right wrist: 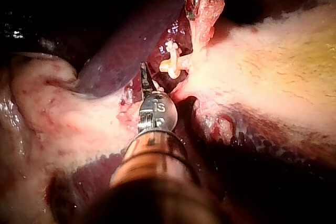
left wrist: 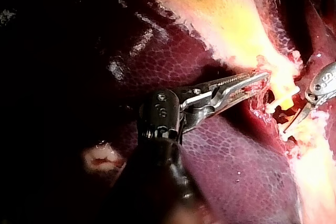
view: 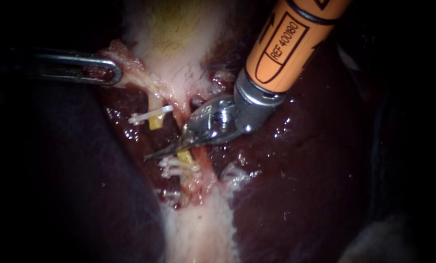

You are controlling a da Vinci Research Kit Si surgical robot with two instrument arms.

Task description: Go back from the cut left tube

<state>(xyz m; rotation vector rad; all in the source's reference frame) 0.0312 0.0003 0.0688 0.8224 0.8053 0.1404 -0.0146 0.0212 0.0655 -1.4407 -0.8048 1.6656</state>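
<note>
The left tube is cut in two. Its upper yellow stump (view: pixel 155 122) carries one white clip (view: pixel 150 116), and its lower stump (view: pixel 186 157) carries several white clips (view: pixel 175 168). My right instrument (view: pixel 151 156), on an orange shaft, has thin curved blades that lie together in the gap between the stumps, holding nothing. The left instrument (view: pixel 114 73) is shut on a pink flap of gallbladder tissue (view: pixel 130 65) and holds it out to the left. From the left wrist view, its toothed jaws (left wrist: pixel 258 81) grip that flap beside the clipped stump (left wrist: pixel 283 102).
The pale gallbladder (view: pixel 179 34) runs up the middle. Dark red liver (view: pixel 300 185) lies to the right and below, and a dark lobe (view: pixel 81 195) lies to the left. A second band of pale tissue (view: pixel 198 229) leads downward.
</note>
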